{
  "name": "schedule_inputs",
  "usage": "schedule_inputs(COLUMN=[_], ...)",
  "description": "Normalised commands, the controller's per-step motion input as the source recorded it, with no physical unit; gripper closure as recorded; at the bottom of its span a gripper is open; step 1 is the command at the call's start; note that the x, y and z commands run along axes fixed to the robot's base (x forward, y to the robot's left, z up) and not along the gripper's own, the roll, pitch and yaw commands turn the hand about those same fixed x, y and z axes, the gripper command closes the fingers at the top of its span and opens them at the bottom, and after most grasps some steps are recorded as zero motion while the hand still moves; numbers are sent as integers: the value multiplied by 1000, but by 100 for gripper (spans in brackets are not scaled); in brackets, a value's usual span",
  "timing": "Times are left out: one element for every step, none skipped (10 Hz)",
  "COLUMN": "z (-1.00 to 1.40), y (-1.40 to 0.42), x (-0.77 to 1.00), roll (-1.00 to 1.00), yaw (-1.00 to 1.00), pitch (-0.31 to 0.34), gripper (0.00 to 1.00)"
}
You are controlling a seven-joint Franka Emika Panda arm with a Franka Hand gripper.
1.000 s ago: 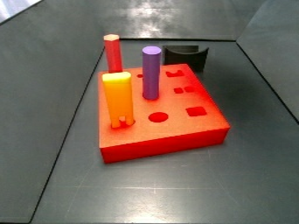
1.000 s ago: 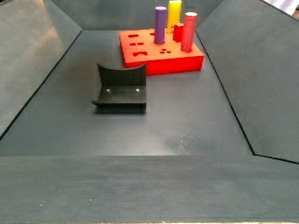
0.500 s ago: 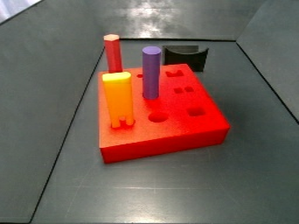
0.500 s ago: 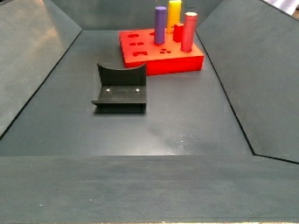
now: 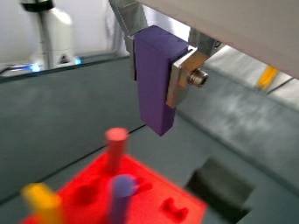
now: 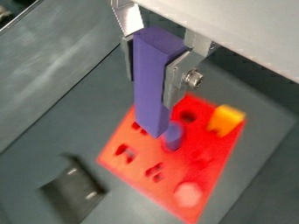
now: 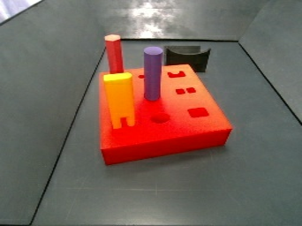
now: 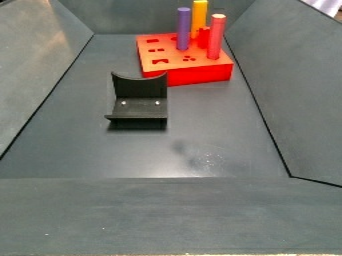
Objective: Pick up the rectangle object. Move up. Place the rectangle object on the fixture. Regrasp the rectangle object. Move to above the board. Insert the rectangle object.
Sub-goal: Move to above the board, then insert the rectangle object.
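Dark grey floor (image 8: 201,150) with sloped dark walls, seen in both side views. The board (image 7: 177,132) is a thick red slab on that floor, with round, square and rectangular holes in its top face; it also shows in a side view (image 8: 201,70) at the far end and, blurred, below the gripper in both wrist views (image 6: 216,166). Standing in the board: a yellow-orange square post (image 7: 117,99), a red hexagonal peg (image 7: 113,55), and a purple round cylinder (image 7: 153,73). All three upright.

The fixture (image 8: 138,100), a dark L-shaped bracket on a base plate, sits on the floor well apart from the board in that side view; in a side view (image 7: 189,56) it shows just behind the board's far edge. Also visible as a dark blurred block in both wrist views (image 5: 222,185).

The gripper (image 6: 158,66) is out of frame in both side views; only the wrist views show it, up in the air above the board. Its silver finger plate (image 5: 184,79) presses flat against one side of the rectangle object (image 5: 155,80), a purple flat-sided bar hanging lengthwise downward between the fingers, clear of the board. The fingers are clamped on the bar. In a wrist view the bar's lower end (image 6: 149,114) overlaps the purple cylinder's top in the picture; contact cannot be told.
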Motion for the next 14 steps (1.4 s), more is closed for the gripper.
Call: schedule_inputs(z=[35, 28, 9, 6, 3, 0, 0, -340, -649, -769, -789, -837, -783, -743], y=[-178, -122, -59, -33, -7, 0, 43, -169, -60, 0, 0, 0, 0, 0], x=[-228, -168, -104, -74, -50, 0, 0, 154, 557, 620, 634, 666, 654, 643], roll=[-1000, -874, -549, -360, -219, 7, 0, -79, -229, -247, -226, -234, -220, -183], yaw=[-80, -72, -38, -26, -15, 0, 6, 240, 500, 489, 451, 403, 406, 374], pitch=[-60, -52, -39, -35, -29, 0, 0, -166, -129, -54, -54, -60, -77, -73], gripper=[100, 100, 100, 100, 100, 100, 100, 100, 100, 100, 100, 100, 100, 100])
